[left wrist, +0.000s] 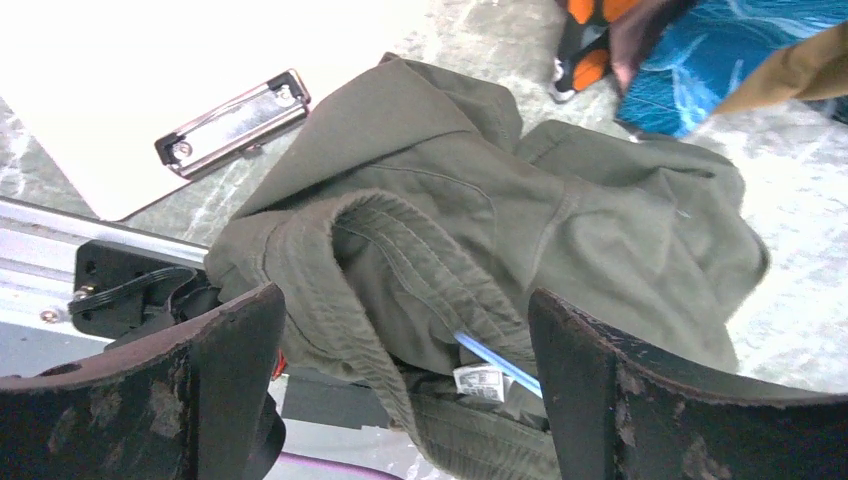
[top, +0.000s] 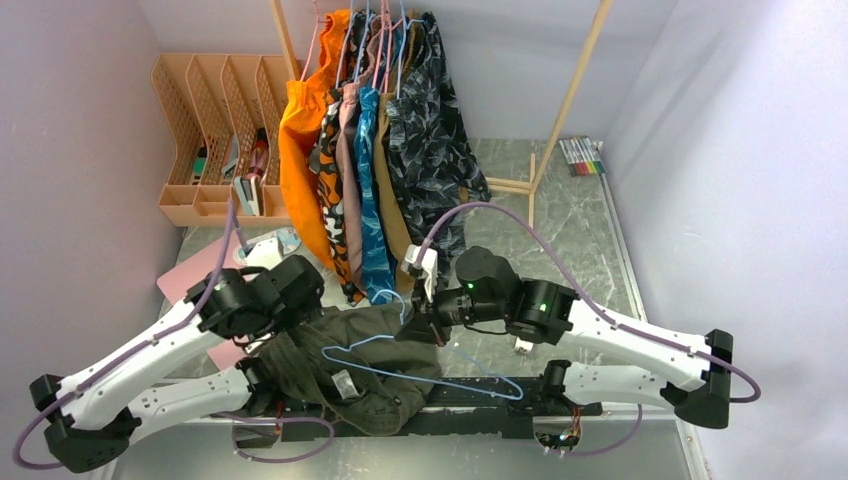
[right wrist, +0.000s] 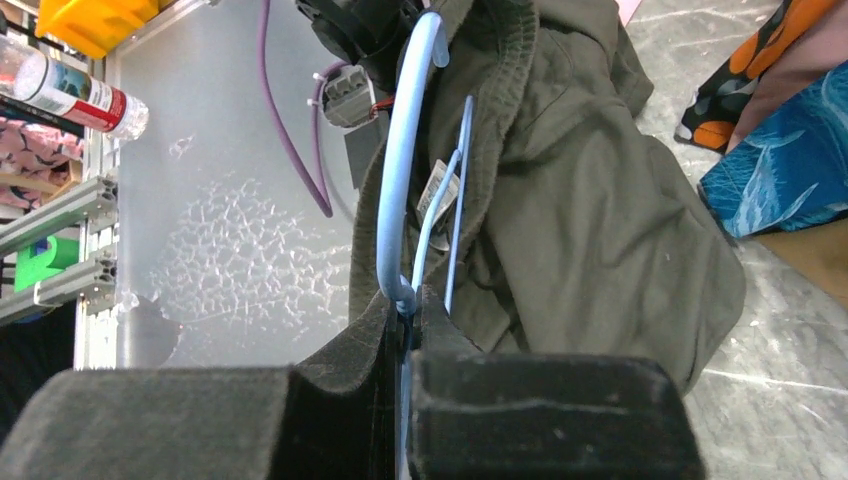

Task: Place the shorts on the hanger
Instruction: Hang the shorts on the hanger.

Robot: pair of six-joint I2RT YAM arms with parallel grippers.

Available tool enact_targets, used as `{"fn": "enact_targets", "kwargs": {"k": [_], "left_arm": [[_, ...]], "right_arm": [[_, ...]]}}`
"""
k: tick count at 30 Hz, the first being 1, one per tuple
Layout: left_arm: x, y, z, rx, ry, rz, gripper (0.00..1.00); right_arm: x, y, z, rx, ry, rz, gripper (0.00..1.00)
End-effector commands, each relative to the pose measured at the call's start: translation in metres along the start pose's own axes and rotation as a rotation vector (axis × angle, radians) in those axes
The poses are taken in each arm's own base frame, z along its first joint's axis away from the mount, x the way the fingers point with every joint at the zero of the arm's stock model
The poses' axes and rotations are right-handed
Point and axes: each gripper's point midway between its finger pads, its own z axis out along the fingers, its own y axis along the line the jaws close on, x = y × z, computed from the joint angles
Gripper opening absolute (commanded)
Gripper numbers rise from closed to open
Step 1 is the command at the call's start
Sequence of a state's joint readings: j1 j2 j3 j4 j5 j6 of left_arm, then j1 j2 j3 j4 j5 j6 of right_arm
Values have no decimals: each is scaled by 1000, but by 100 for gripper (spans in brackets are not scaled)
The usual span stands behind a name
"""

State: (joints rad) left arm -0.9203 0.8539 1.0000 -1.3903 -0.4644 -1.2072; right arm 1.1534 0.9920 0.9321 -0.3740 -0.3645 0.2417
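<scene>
The olive-green shorts (top: 355, 365) lie crumpled on the table's near edge between the arms; they also show in the left wrist view (left wrist: 520, 230) and the right wrist view (right wrist: 580, 200). The light-blue hanger (top: 450, 380) is held above them, both ends free of the fabric (left wrist: 495, 362). My right gripper (right wrist: 405, 310) is shut on the hanger (right wrist: 400, 200) near its hook. My left gripper (left wrist: 405, 390) is open just above the shorts' waistband, touching nothing. In the top view the left gripper (top: 290, 325) is at the shorts' left side and the right gripper (top: 425, 320) at their upper right.
A rack of hanging clothes (top: 380, 130) on pink and light-blue hangers stands behind. An orange file organiser (top: 215, 130) is at the back left. A clipboard (left wrist: 235, 120) lies left of the shorts. Markers (top: 582, 155) lie at the back right. A bottle (right wrist: 75, 90) is off the table's edge.
</scene>
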Motion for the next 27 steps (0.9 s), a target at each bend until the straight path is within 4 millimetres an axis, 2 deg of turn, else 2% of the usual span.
{"fn": "enact_targets", "kwargs": {"k": [1, 5, 7, 10, 12, 14, 17, 21, 24, 27], "left_arm": [[-1, 10, 14, -107, -3, 52, 96], [4, 11, 24, -150, 27, 96, 99], [7, 10, 29, -152, 40, 110, 100], [6, 9, 32, -147, 45, 115, 100], [3, 10, 31, -153, 36, 114, 100], [-1, 10, 30, -157, 23, 114, 100], [-8, 4, 26, -134, 3, 100, 100], [-21, 2, 14, -117, -44, 64, 100], [-34, 4, 3, -111, -90, 47, 99], [-42, 3, -7, -67, -128, 8, 98]], "right_arm": [[-4, -3, 9, 4, -14, 19, 0], [13, -24, 8, 129, 84, 46, 0], [30, -38, 4, 208, 165, 64, 0], [40, -53, -4, 320, 237, 97, 0], [42, -56, -8, 346, 253, 111, 0], [32, -40, -9, 269, 214, 102, 0], [1, -11, -12, 138, 95, 79, 0], [-24, 12, -10, 24, 32, 62, 0], [-34, 17, -5, -16, -13, 57, 0], [-39, 12, 4, -6, -36, 54, 0]]}}
